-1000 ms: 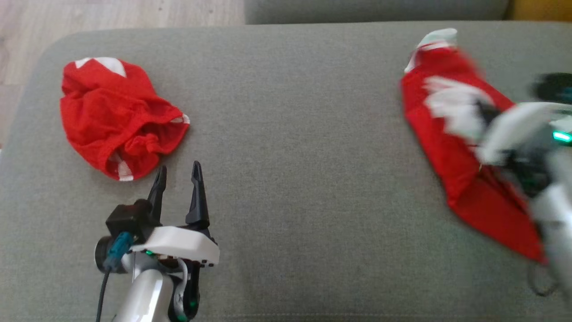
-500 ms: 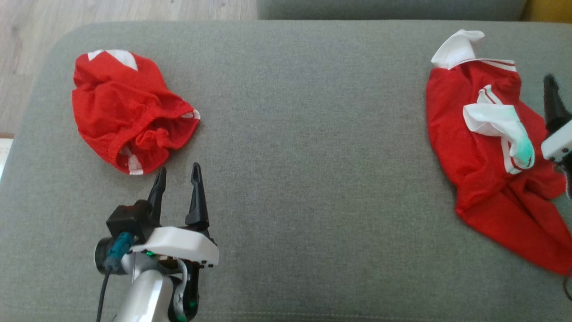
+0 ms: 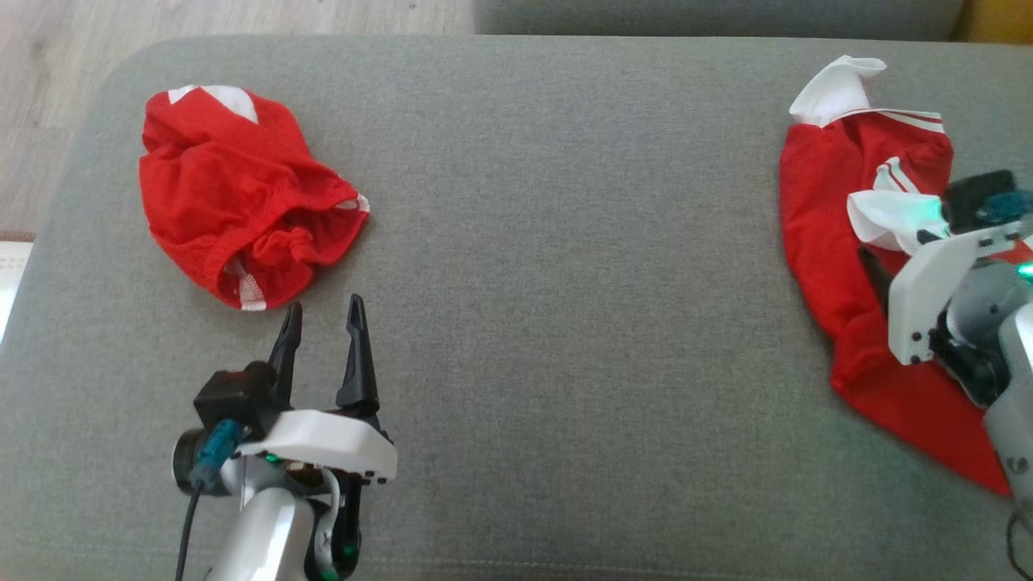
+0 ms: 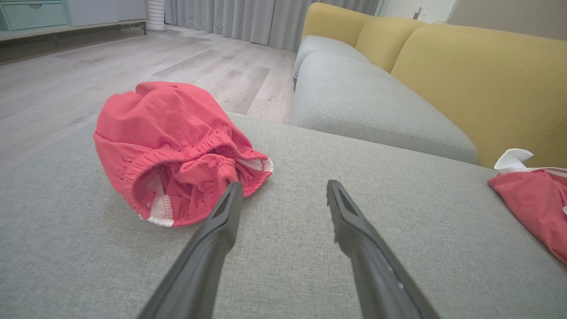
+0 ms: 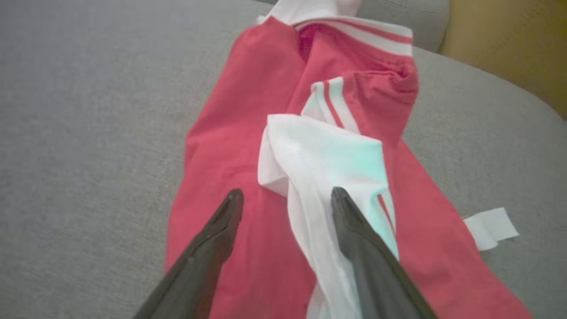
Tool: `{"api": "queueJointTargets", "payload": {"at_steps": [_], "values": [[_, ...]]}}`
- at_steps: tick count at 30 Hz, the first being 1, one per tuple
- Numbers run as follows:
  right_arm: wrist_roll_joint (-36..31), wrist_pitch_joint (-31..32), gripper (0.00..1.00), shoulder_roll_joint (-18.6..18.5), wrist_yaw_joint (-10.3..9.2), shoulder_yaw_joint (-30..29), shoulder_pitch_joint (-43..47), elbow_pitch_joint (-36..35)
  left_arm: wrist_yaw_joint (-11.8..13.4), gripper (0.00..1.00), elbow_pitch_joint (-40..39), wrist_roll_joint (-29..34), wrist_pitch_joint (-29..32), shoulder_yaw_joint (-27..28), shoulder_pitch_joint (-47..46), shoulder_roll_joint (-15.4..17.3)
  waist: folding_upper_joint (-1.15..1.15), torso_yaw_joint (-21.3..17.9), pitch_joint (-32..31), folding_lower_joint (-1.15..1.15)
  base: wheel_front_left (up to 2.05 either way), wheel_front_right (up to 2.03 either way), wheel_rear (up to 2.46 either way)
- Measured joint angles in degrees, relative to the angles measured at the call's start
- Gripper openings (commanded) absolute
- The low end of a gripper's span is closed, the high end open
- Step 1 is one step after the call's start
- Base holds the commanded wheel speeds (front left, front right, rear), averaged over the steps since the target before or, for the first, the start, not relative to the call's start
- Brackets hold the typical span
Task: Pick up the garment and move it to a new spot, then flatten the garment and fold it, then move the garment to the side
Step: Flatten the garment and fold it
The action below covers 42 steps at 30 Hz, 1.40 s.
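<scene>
A red garment with white trim (image 3: pixel 823 202) lies rumpled and stretched out at the right end of the grey cushion; it also lies in the right wrist view (image 5: pixel 230 133) and at the right edge of the left wrist view (image 4: pixel 531 199). My right gripper (image 5: pixel 287 195) hovers open just over it, holding nothing, its fingers straddling a white fold (image 5: pixel 319 155). A second red garment with an elastic waistband (image 3: pixel 234 202) sits bunched at the far left (image 4: pixel 164 133). My left gripper (image 3: pixel 324 307) stands open and empty just in front of that bundle (image 4: pixel 284 186).
The grey cushion (image 3: pixel 565 242) stretches bare between the two garments. Wooden floor (image 3: pixel 48 81) lies beyond its left end. Another grey seat (image 4: pixel 354 97) and yellow backrests (image 4: pixel 465 66) stand behind. A small white tag (image 5: pixel 491 226) sticks out beside the right garment.
My right gripper has opened and let the right garment drop onto the cushion, swung off to the right, then come back over it. The left arm has not moved; the camera shifted slightly.
</scene>
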Motion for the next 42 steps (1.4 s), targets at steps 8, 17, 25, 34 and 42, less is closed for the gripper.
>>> {"api": "queueJointTargets", "payload": {"at_steps": [8, 17, 25, 34, 42], "values": [[-5.1, 5.8, 0.2, -0.2, 0.0, -1.0, 0.0, -4.4, 0.0, 1.0, 0.0, -0.4, 0.0, -0.1, 0.0, 0.0, 0.0, 0.5, 0.0, 0.0, 0.0, 0.0, 0.0], [-7.9, 9.0, 0.33, -0.1, 0.0, -4.1, 0.6, -5.7, 0.0, 1.0, 0.0, -0.4, 0.0, 0.1, 0.0, 0.0, 0.0, -0.4, -0.3, 0.0, 0.0, 0.0, 0.0], [-6.4, 8.8, 1.0, -0.1, 0.0, -3.8, 0.7, -6.1, 0.0, 1.0, 0.1, -0.4, 0.0, 0.1, 0.0, 0.0, 0.0, -0.7, -0.3, 0.0, 0.0, 0.0, 0.0], [-5.4, 9.2, 0.29, -0.3, 0.0, -2.4, 1.6, -4.6, -0.1, 1.0, 0.2, -0.4, 0.0, 0.0, 0.0, 0.0, 0.0, -0.3, -0.1, 0.0, 0.0, 0.0, 0.0], [-5.9, 5.0, 0.0, -0.7, 0.0, -4.1, 1.5, -4.2, 0.0, 1.0, 0.3, -0.4, 0.0, 0.1, 0.0, 0.0, 0.0, 0.1, -0.4, 0.0, 0.0, 0.0, 0.0]]}}
